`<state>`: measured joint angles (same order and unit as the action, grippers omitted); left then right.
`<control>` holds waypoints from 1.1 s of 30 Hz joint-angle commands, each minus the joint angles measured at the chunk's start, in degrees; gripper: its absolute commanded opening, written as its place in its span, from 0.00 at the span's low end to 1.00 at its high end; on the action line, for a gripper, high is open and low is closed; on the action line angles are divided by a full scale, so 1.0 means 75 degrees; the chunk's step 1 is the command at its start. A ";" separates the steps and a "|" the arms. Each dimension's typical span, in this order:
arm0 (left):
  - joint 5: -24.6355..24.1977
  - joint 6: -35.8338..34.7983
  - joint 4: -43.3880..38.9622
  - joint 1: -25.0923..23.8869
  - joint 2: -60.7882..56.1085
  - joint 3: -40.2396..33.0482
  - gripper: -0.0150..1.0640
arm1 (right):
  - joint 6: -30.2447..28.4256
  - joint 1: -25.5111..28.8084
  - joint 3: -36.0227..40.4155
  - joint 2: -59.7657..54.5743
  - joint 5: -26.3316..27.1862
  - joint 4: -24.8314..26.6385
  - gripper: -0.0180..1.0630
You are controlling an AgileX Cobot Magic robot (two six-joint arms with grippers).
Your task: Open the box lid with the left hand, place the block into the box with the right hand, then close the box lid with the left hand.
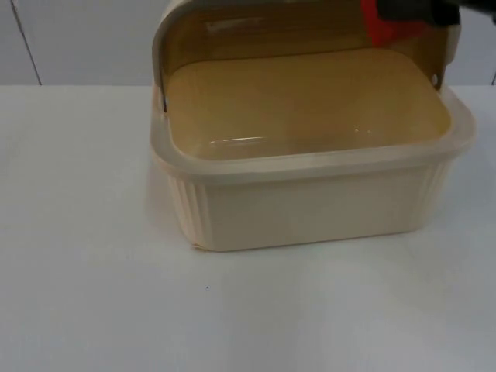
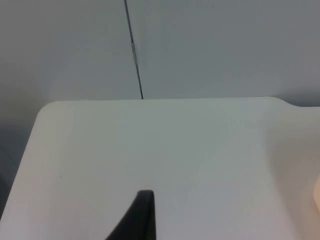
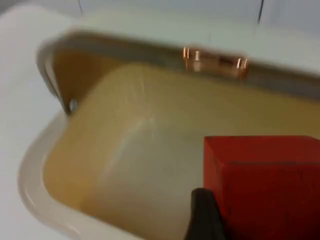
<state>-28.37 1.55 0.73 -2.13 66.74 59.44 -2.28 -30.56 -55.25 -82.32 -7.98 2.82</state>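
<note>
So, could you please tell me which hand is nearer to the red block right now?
The right hand: it holds the red block over the open box. The left hand waits over bare table, off to the box's side.

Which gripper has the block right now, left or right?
The right gripper: the red block sits against its fingertip above the open box. The left gripper waits over bare table.

The right pincer [image 1: 399,19] hangs at the far right of the top view, its fingers closed on a red block [image 3: 265,185], one black fingertip [image 3: 205,215] pressed to the block's side. The left pincer's fingertip [image 2: 137,217] hovers above the bare tabletop [image 2: 165,150], that arm waiting.
</note>
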 commanded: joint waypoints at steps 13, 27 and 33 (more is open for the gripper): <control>0.0068 -0.0021 0.0016 0.0008 0.0232 -0.0042 0.98 | -0.0006 0.0001 -0.0274 -0.1936 0.0521 -0.0166 0.01; 0.0078 -0.0021 0.0002 0.0008 0.0232 -0.0042 0.98 | -0.0039 0.0001 -0.1153 -0.3217 0.1511 -0.0376 0.01; 0.0078 -0.0021 0.0002 0.0008 0.0232 -0.0042 0.98 | -0.0039 0.0001 -0.1153 -0.3284 0.1797 -0.0336 0.01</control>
<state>-28.16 1.55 0.73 -2.13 68.52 59.44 -2.49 -30.56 -63.37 -106.89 4.01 0.45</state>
